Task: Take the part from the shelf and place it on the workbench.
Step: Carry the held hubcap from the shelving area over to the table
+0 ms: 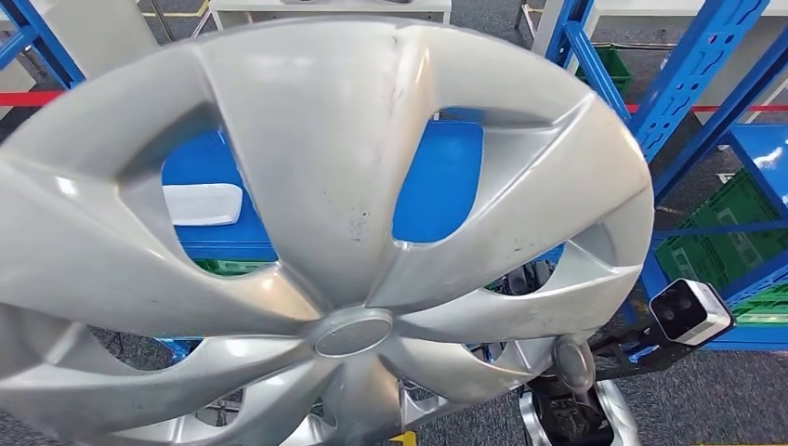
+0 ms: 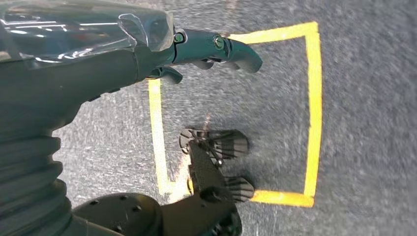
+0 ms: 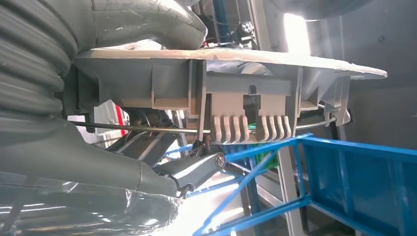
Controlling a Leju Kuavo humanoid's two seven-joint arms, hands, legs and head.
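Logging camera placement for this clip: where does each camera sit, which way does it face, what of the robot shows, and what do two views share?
Head view: high on the body, facing forward and down at the silver plastic spoked wheel cover held close, blue metal shelving behind; the right hand shows at its lower rim.
Left wrist view: behind the empty left hand, facing down at grey floor with a yellow taped square.
Right wrist view: behind the right hand, gripping the cover's rim.
Shared: head and right wrist views show the cover and shelving.

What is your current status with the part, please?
Right hand grips the silver wheel cover at its rim. Left hand hangs free over the floor, holding nothing. Blue shelf close ahead; workbench not identified.
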